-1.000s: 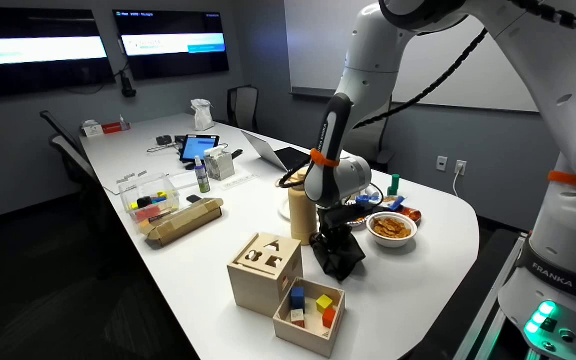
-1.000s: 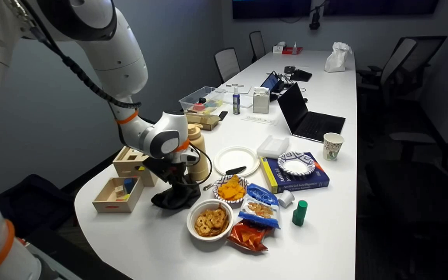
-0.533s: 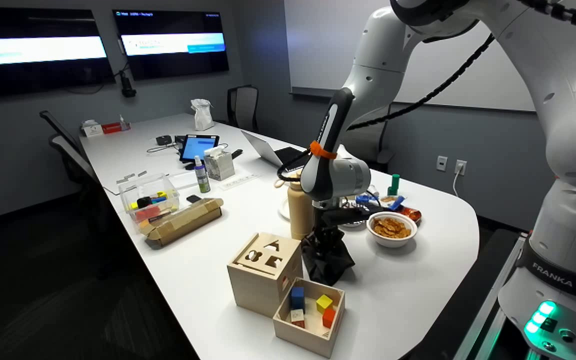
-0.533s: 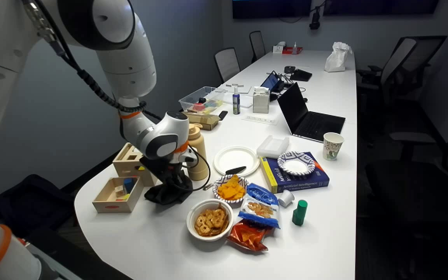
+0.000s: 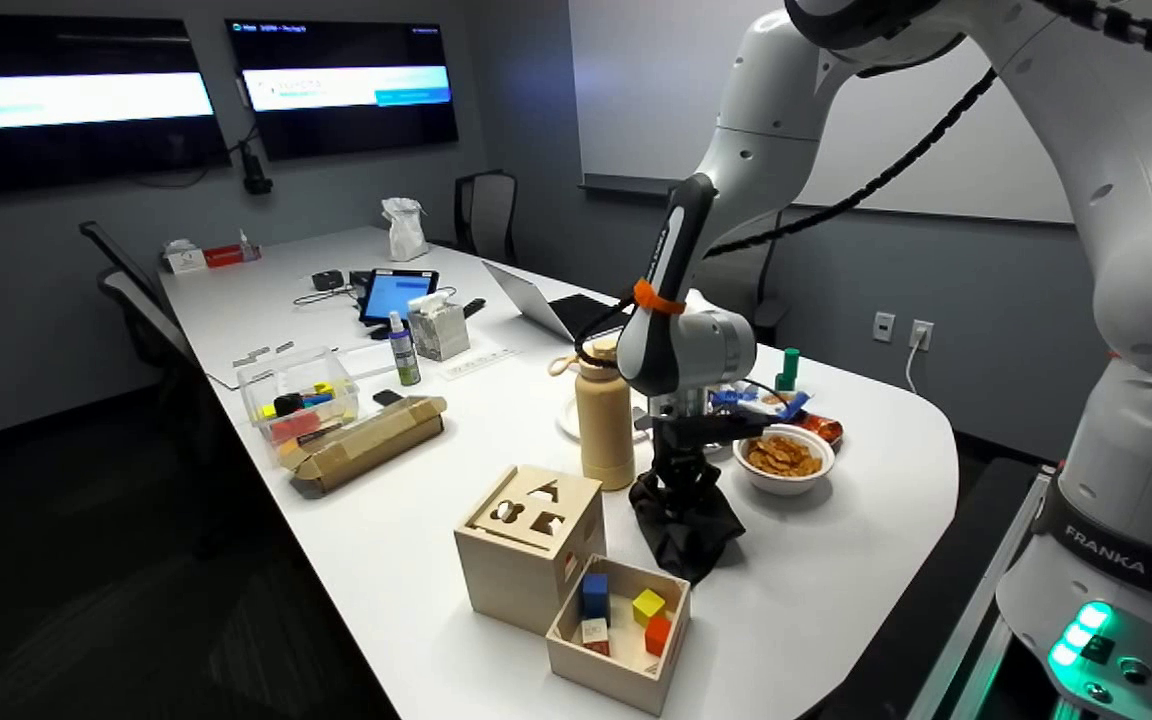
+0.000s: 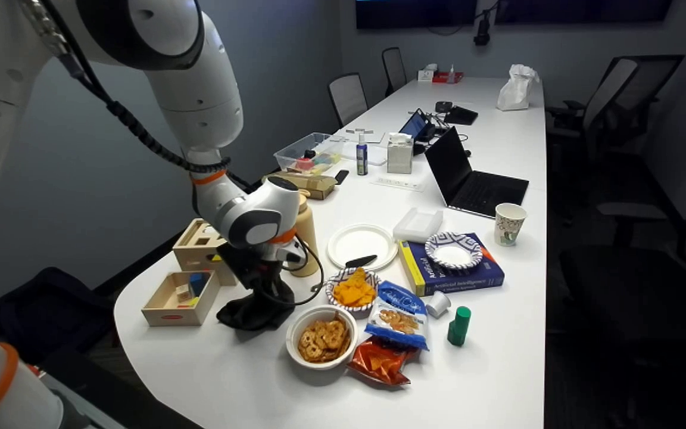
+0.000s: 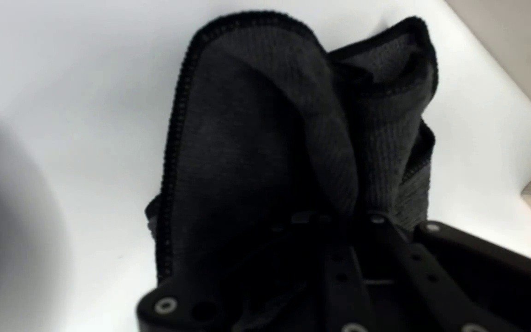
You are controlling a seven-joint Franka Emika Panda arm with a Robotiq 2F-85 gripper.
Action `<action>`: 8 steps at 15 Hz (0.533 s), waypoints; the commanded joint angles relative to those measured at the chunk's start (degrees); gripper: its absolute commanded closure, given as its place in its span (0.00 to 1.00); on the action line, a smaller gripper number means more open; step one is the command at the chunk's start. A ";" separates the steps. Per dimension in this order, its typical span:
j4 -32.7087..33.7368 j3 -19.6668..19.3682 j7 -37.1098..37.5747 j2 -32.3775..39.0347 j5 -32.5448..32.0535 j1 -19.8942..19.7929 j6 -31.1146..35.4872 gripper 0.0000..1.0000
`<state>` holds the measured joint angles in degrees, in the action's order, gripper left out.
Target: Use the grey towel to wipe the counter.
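A black claw pinches a bunched dark grey towel, whose folds drape onto the white bench near a wooden shape-sorter box. Just beside that box sits an open tray of blocks; farther from it, a white bowl of snacks.

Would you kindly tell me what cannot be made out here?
Counter under the towel: covered by it in every view.
Where the gripper pinches the towel: lost in dark folds, wrist view.
Bottle: partly covered by the arm in an exterior view.
Arm: cut off by the top edge in both exterior views.
Tablet screen: too small to read in an exterior view.
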<state>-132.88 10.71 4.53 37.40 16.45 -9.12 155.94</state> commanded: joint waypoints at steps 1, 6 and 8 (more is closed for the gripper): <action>-2.88 -8.42 8.49 -3.79 -1.02 6.82 -0.25 0.98; -0.93 -13.35 12.89 -2.68 -1.94 11.11 2.06 0.98; 0.21 -10.54 9.67 -2.30 -0.69 9.37 3.10 0.98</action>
<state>-133.45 -1.82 15.17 35.32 15.44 0.77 157.28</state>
